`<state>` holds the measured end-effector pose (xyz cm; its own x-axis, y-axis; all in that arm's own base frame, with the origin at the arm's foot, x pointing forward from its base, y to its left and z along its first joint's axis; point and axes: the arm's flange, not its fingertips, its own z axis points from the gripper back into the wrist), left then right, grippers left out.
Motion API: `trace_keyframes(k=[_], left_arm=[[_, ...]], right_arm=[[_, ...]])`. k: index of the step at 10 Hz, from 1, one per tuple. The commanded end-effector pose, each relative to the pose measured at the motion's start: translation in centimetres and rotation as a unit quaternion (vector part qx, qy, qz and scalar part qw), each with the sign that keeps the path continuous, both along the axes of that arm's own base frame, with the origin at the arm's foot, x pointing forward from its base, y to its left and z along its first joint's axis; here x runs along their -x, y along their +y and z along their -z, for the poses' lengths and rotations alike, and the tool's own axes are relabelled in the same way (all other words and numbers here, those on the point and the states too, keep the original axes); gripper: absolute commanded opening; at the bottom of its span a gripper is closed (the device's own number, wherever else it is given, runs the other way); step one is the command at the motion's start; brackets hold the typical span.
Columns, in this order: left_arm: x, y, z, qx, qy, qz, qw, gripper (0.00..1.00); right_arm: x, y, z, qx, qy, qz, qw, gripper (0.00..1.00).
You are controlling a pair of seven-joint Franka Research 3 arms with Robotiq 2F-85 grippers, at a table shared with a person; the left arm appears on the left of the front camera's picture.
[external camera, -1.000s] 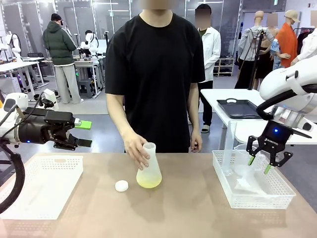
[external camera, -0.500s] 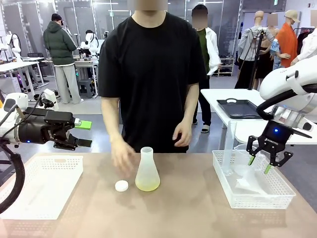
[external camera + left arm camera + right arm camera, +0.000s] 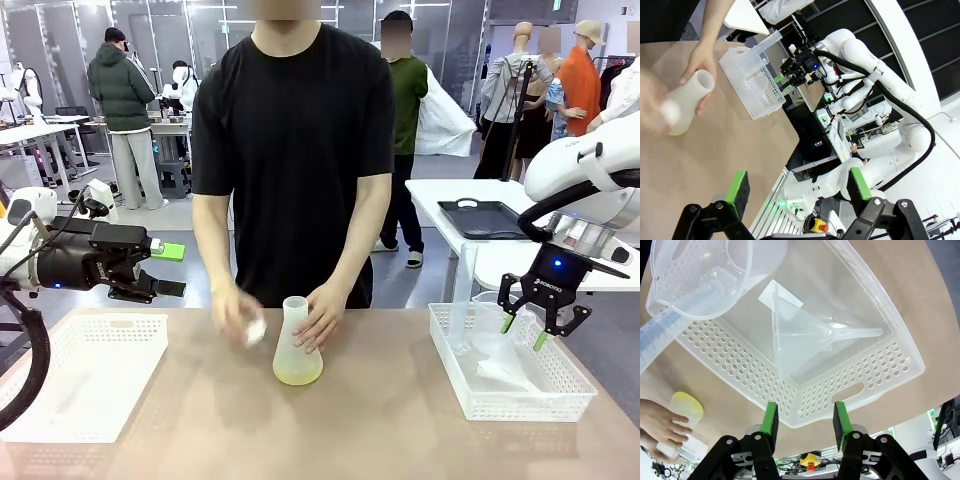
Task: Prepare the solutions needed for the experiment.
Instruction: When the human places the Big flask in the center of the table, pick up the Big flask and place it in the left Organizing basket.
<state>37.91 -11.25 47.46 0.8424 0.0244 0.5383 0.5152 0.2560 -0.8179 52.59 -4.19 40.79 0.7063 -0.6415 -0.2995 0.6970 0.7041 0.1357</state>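
The cap (image 3: 255,328) has been lifted and the flask (image 3: 296,345) of yellow-green solution (image 3: 297,375), near the tabletop's (image 3: 380,425) far edge, is steadied by a hand (image 3: 322,315) (capping looks imminent). The left pincer (image 3: 172,270) is held wide, the right pincer (image 3: 524,333) half-open, nothing gripped.

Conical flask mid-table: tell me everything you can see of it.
Frosted translucent conical flask, plastic by the look, with a wide base, narrow neck and open mouth. A little pale yellow-green liquid lies in its bottom. It stands upright on the brown table, toward the person's side. One hand of the person holds its neck and shoulder; the other hand, blurred, holds a small white cap beside the neck, not on it.
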Motion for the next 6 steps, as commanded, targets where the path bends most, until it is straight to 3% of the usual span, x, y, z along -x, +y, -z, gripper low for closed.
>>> trace_keyframes(k=[1,2,4,6], left_arm=[[-0.1,-0.3,-0.2,0.015,0.006,-0.002,1.000,1.00],[-0.1,-0.3,-0.2,0.015,0.006,-0.002,1.000,1.00],[-0.1,-0.3,-0.2,0.015,0.006,-0.002,1.000,1.00],[-0.1,-0.3,-0.2,0.015,0.006,-0.002,1.000,1.00]], right_arm=[[0.0,0.0,-0.2,0.000,-0.003,-0.001,1.000,0.56],[0.0,0.0,0.0,0.000,0.000,0.000,1.000,0.57],[2.4,2.9,-2.8,-0.052,-0.092,-0.046,0.993,0.57],[4.6,5.7,-6.0,-0.114,-0.214,-0.104,0.964,0.57]])
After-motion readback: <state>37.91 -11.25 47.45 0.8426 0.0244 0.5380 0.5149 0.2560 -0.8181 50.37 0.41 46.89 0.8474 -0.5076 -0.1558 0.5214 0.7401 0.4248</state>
